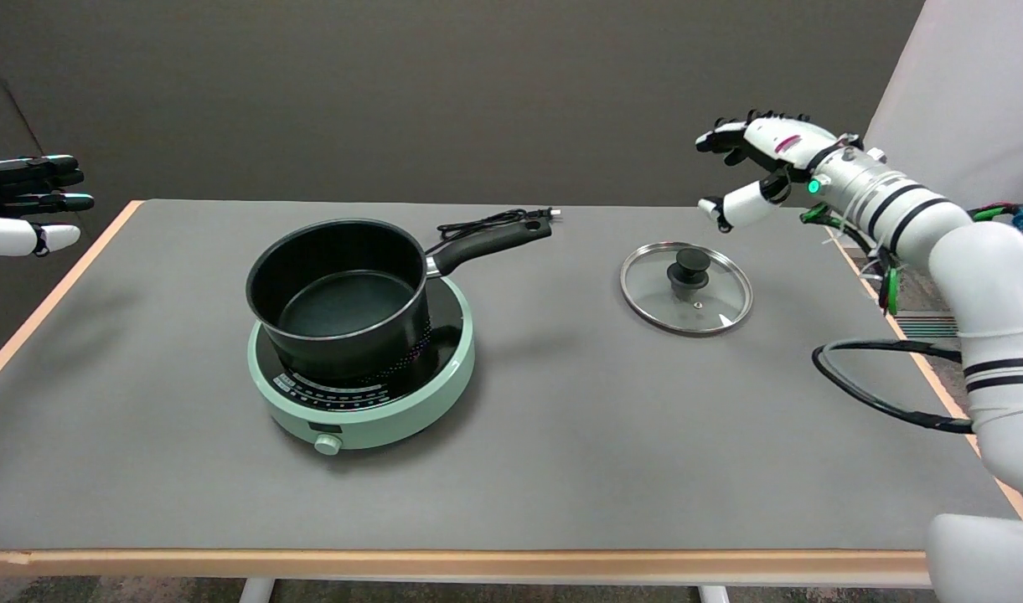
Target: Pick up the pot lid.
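A round glass pot lid (687,288) with a metal rim and a black knob (688,266) lies flat on the grey table, right of centre. My right hand (758,167) hovers in the air above and slightly behind the lid, to its right. Its fingers are spread apart and hold nothing. The hand does not touch the lid. A black saucepan (339,293) without a lid stands on a mint-green hotplate (364,368) left of centre, its handle (490,243) pointing toward the back right.
The hotplate's black power cord (486,222) lies behind the saucepan handle. A black cable loop (880,381) hangs from my right arm over the table's right edge. The idle left hand (25,205) is held in the air at the far left.
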You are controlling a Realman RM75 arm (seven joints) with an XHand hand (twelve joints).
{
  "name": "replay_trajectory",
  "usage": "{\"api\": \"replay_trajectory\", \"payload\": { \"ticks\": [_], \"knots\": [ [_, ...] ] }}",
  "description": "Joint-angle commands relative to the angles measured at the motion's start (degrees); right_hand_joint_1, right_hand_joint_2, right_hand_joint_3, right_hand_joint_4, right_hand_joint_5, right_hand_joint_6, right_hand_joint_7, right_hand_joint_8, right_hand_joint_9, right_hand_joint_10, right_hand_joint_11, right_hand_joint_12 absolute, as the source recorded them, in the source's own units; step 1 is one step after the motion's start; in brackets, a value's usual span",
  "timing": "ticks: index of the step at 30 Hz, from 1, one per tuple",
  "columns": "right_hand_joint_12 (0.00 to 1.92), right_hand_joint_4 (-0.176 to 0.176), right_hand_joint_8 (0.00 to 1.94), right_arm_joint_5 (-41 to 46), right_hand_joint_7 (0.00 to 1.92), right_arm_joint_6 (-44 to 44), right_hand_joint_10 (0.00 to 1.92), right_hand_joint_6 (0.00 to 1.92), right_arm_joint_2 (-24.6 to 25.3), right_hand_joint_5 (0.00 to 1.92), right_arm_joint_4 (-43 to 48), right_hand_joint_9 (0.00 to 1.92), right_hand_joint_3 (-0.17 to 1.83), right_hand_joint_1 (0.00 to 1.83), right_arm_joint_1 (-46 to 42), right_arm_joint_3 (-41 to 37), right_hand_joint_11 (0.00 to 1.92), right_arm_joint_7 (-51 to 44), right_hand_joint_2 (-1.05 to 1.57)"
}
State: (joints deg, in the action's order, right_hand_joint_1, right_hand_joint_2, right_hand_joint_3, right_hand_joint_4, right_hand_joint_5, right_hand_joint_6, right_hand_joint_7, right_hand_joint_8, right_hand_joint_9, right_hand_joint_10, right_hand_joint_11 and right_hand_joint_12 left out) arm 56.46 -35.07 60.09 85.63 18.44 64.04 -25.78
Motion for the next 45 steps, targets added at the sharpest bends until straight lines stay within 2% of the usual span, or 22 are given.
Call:
{"api": "replay_trajectory", "payload": {
  "ticks": [1, 20, 22, 25, 29, 36, 45],
  "knots": [
    [1.23, -0.015, 0.19, -9.4, 0.41, 4.41, 0.38, 0.19, 1.32, 0.38, -3.12, 0.49, 0.92, 0.8, -0.56, 6.94, 0.12, -0.05, 0.59],
    [1.08, -0.005, 0.19, -12.9, 0.36, 5.81, 0.31, 0.2, 2.18, 0.38, -7.59, 0.41, 0.88, 0.77, 0.54, 10.26, 0.12, -0.05, 0.59],
    [1.0, -0.004, 0.17, -13.12, 0.33, 5.81, 0.3, 0.19, 2.18, 0.38, -8.38, 0.35, 0.92, 0.77, 0.46, 10.1, 0.11, -0.05, 0.56],
    [0.73, -0.001, 0.16, -13.2, 0.28, 5.81, 0.26, 0.2, 1.94, 0.37, -9.65, 0.3, 0.92, 0.76, 0.55, 10.19, 0.15, -0.05, 0.54],
    [0.63, -0.002, 0.15, -13.37, 0.25, 5.81, 0.24, 0.2, 1.78, 0.36, -10.21, 0.28, 0.93, 0.75, 0.62, 10.26, 0.17, -0.05, 0.53],
    [0.63, -0.009, 0.15, -14.16, 0.23, 6.37, 0.26, 0.18, 1.78, 0.31, -11.4, 0.29, 0.91, 0.74, 0.95, 11.15, 0.23, -0.05, 0.51],
    [0.72, -0.001, 0.17, -15.52, 0.27, 6.21, 0.31, 0.18, 1.7, 0.27, -13.11, 0.46, 0.89, 0.76, 2.88, 12.19, 0.32, -0.05, 0.53]
  ]
}}
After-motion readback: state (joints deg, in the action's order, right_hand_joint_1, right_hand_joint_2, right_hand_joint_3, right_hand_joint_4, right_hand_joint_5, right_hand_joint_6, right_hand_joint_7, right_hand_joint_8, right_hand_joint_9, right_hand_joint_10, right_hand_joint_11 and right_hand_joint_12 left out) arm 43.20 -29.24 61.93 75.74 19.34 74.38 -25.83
